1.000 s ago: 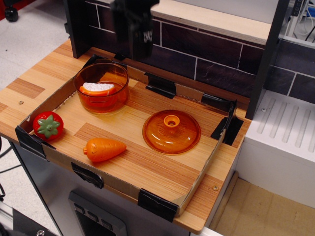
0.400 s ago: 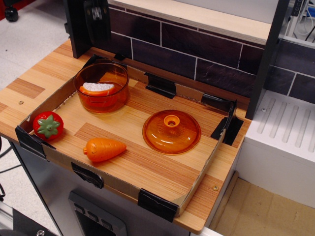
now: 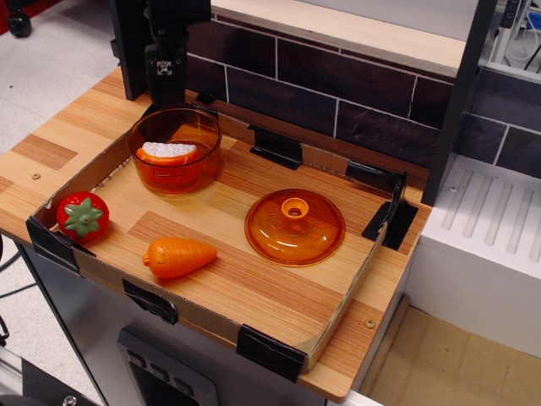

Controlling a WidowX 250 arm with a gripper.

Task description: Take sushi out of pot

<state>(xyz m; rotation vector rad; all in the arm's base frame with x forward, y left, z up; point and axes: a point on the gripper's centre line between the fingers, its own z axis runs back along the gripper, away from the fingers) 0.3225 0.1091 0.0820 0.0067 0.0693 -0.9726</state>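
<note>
The sushi [image 3: 168, 155], orange with a white bumpy rice top, lies inside the translucent orange pot [image 3: 175, 149] at the back left of the tray. My black gripper [image 3: 165, 89] hangs just behind and above the pot's far rim, not touching the sushi. It is dark against the dark wall, so how its jaws stand is unclear. Nothing shows in it.
A wooden tray with cardboard walls [image 3: 342, 296] holds the pot, a domed orange lid with a knob [image 3: 294, 226], an orange toy carrot [image 3: 178, 256] and a red tomato [image 3: 82, 216]. A dark brick wall [image 3: 338, 93] rises behind. A white unit [image 3: 482, 245] stands to the right.
My gripper has moved left along the back wall, from above the pot's right side to behind its left side, and dropped slightly. The toys have not moved.
</note>
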